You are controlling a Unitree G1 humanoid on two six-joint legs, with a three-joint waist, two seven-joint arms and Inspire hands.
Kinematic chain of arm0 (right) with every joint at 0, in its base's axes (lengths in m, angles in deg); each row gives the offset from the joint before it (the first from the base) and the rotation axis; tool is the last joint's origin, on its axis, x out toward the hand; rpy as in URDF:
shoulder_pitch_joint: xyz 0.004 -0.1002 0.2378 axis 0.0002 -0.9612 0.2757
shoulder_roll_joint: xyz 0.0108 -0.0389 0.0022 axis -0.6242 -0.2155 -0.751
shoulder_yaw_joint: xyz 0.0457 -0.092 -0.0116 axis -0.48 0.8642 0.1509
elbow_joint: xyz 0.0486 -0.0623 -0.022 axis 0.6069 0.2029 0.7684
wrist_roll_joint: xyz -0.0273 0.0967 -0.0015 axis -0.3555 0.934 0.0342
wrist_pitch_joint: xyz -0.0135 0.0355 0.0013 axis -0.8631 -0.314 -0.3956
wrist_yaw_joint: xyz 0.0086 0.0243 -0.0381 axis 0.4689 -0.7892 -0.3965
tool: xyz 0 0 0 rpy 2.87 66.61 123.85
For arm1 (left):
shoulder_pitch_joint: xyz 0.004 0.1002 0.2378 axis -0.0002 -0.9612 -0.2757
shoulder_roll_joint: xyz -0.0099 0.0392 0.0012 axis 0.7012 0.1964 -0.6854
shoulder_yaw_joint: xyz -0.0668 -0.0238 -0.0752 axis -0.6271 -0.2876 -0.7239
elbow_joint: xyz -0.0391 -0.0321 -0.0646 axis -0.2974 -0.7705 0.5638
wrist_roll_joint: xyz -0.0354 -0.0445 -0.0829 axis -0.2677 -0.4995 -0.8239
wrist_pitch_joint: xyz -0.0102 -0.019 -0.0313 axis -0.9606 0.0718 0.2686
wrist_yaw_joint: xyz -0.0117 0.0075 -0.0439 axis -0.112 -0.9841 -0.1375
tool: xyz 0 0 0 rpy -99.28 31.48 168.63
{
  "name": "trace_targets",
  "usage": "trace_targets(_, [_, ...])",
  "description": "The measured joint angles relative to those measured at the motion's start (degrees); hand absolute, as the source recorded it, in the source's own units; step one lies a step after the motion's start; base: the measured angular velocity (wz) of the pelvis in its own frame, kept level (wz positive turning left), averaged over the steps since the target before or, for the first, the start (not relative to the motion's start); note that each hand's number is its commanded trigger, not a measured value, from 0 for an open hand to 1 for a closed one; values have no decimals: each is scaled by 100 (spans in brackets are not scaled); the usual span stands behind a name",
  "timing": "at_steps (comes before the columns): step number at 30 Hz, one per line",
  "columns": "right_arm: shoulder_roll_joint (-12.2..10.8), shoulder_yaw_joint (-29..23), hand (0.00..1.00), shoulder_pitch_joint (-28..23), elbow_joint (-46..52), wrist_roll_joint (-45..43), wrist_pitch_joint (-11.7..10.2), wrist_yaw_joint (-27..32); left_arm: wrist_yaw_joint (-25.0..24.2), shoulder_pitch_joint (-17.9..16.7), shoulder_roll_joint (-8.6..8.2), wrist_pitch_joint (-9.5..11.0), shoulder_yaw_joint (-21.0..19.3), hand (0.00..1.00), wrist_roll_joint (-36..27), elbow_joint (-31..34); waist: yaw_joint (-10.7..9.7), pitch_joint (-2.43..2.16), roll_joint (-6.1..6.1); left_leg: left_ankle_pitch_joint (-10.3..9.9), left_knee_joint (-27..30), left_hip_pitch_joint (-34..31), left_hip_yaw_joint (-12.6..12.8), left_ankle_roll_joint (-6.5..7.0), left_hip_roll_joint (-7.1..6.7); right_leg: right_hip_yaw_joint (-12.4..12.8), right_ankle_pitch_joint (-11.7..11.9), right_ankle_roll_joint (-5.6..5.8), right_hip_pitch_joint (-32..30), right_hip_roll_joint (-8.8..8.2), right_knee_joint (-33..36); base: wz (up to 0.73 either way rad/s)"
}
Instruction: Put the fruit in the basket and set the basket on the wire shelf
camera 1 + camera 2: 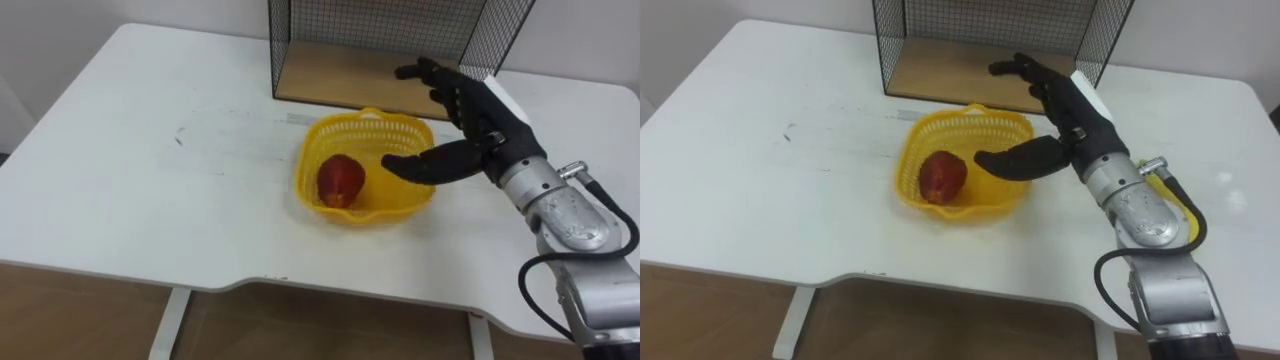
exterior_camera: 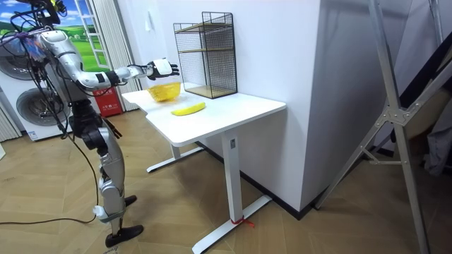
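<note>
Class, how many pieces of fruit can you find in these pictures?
2. A red apple lies inside the yellow basket; a banana lies on the white table beside the basket. The right hand could hide more.

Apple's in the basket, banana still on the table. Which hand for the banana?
Right, probably. The right hand is open, out over the right rim of the yellow basket, and in the room view the banana lies on the table close beside that basket, near the extended arm.
</note>
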Motion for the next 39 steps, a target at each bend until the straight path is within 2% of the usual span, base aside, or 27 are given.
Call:
trace_targets(17, [1,-13,0,-1,-28,40,-3,138,41,-73,28,1,-1,0,-37,-4,-71,-4,-9,0,24,2,-25,0,0,-5,0,0,24,1,1,0])
trace_targets(22, [1,-230,0,-1,-18,40,-8,151,41,-77,24,5,-2,0,-39,-4,-91,-14,-12,0,31,4,-24,0,0,-2,1,-2,24,1,8,0])
trace_targets(27, [4,-504,0,-1,-6,127,-22,439,41,-136,28,37,-6,0,-40,-4,-109,-31,-15,0,33,12,-24,0,0,-14,1,-2,39,1,6,0])
trace_targets(35, [6,-698,0,-1,-3,117,-83,968,38,-244,7,61,-23,0,-46,11,-288,-59,17,1,4,56,2,1,0,36,1,-2,53,1,16,-2])
trace_targets(39, [16,-1028,0,-1,93,-26,-107,1499,37,-281,4,61,-143,0,-44,11,-371,-64,-47,2,-30,109,3,1,-1,34,0,0,104,3,-4,1])
